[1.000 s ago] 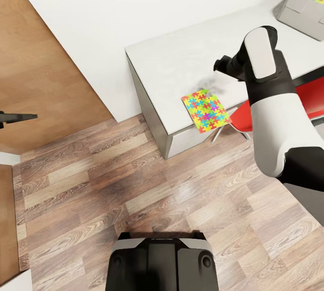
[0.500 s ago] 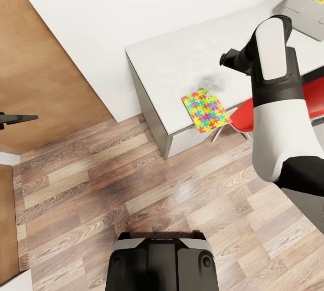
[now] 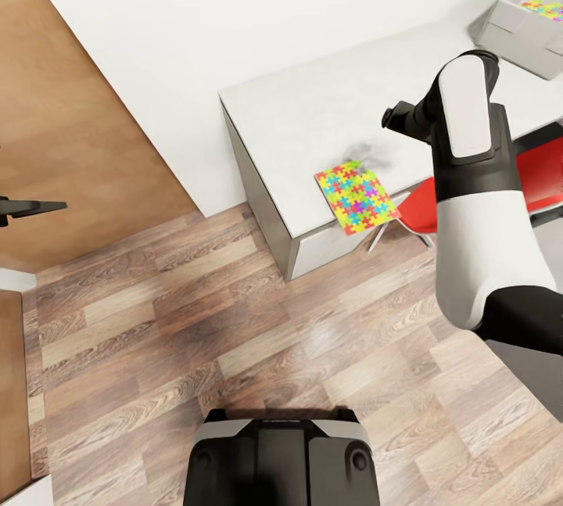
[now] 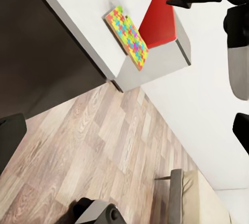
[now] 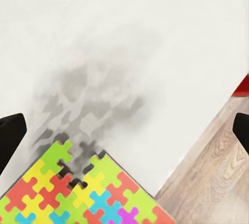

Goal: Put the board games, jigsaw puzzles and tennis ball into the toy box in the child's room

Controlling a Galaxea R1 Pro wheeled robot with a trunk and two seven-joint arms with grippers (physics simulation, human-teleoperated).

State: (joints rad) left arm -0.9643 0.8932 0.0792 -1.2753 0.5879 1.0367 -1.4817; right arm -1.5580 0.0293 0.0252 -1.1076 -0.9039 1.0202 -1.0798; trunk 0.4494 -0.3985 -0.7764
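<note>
Our left gripper sits far left over the wood floor, jaw gap unclear. One jigsaw puzzle overhangs the table front edge. Right gripper hovers above it, fingertips wide apart, holding nothing. Second puzzle lies in the toy box, far right.

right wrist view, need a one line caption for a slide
Right gripper open above the pale table, its shadow falling beside a multicoloured jigsaw puzzle lying at the table's edge.
</note>
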